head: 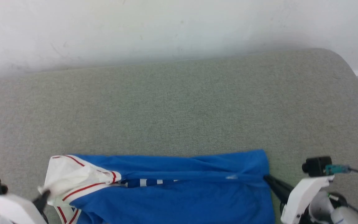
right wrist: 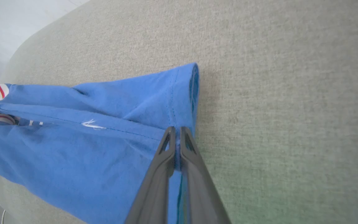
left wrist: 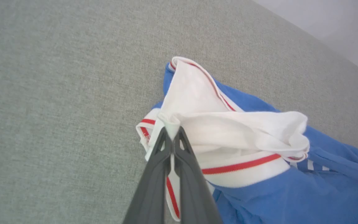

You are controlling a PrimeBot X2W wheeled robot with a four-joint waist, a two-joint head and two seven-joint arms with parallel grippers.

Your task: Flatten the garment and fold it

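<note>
My left claw (head: 44,196), lower left, pinches the sleeve (head: 70,174); my right claw (head: 266,178), lower right, pinches the hem (head: 261,165), probably to pull the shirt (head: 182,199) flat.

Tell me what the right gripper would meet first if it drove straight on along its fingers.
The right gripper is shut on the garment, so it would first push into the blue fold just past its tips, then probably the grey cushion; depth is unclear.
</note>
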